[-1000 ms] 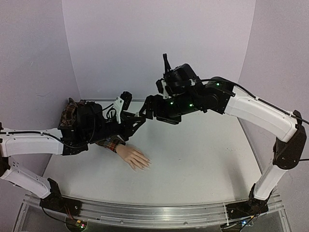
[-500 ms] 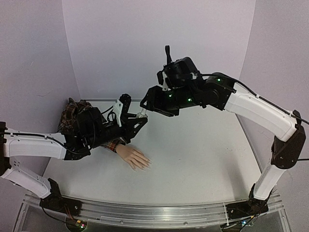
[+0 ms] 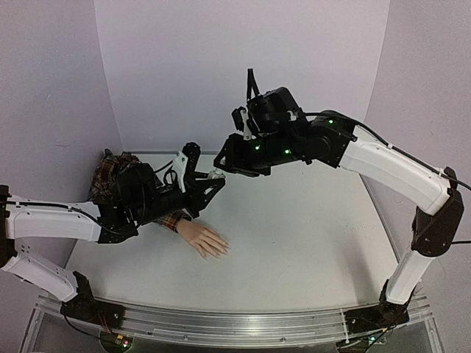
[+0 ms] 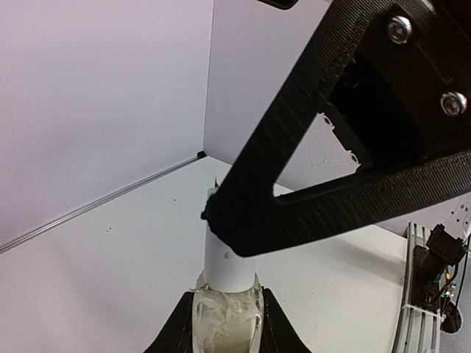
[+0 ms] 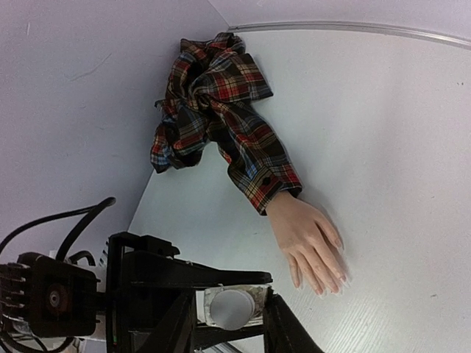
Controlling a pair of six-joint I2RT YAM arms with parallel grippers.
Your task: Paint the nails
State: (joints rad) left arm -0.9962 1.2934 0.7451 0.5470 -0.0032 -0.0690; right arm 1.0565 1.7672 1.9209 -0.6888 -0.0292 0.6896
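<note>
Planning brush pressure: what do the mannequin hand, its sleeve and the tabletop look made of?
Mannequin hand: smooth matte peach, probably vinyl or plastic; no skin texture.
Sleeve: woven plaid cloth, crumpled in soft folds, buttoned cuff.
Tabletop: hard white matte board, faint streaks; material unclear.

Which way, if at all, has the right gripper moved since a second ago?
Yes. In the top view the right gripper has shifted up-frame and slightly left, away from the mannequin hand, which hasn't moved.
</note>
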